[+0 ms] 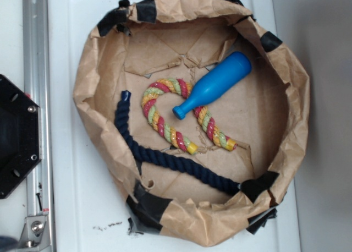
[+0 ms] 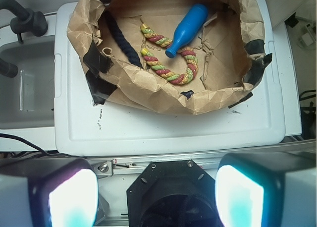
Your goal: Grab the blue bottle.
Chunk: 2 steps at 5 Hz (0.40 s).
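The blue bottle [image 1: 213, 85] lies on its side inside a brown paper basin [image 1: 88, 81], its neck resting across a loop of multicoloured rope [image 1: 165, 122]. In the wrist view the blue bottle [image 2: 185, 24] shows far up the frame, again over the multicoloured rope [image 2: 168, 68]. My gripper [image 2: 156, 197] is open, with its two pale fingertips [image 2: 72, 199] wide apart at the bottom of that view, well short of the basin and above the black robot base [image 2: 171, 197]. The gripper does not show in the exterior view.
A dark navy rope [image 1: 159, 155] curves along the basin's left and lower side. The basin sits on a white lid [image 2: 168, 130] and has black tape patches [image 1: 146, 205] on its rim. A metal rail [image 1: 36, 70] and the black base [image 1: 16, 136] lie to the left.
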Tool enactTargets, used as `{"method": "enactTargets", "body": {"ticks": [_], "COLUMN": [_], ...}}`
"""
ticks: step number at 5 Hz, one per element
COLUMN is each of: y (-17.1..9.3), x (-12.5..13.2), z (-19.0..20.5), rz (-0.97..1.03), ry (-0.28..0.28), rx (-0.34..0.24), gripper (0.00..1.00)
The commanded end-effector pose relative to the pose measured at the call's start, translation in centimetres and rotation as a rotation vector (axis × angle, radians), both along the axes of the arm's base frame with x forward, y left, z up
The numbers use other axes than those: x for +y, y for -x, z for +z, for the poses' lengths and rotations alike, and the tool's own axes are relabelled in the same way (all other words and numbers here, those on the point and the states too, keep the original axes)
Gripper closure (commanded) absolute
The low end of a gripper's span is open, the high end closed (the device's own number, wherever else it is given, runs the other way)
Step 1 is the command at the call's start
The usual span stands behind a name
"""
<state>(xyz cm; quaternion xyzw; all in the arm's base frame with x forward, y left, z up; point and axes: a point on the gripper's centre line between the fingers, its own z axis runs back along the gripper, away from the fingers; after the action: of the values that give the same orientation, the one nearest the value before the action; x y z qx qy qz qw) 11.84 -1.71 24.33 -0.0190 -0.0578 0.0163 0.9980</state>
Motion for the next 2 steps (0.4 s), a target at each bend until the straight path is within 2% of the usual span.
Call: {"method": "enactTargets", "body": {"ticks": [1, 2], "y": [0.0, -4.1], "x": [0.0, 2.7], "z": [0.0, -4.6], "rz": [0.000, 0.107], "ry": [0.000, -0.042], "rx": [0.000, -0.142], "gripper": [0.00, 0.00]}}
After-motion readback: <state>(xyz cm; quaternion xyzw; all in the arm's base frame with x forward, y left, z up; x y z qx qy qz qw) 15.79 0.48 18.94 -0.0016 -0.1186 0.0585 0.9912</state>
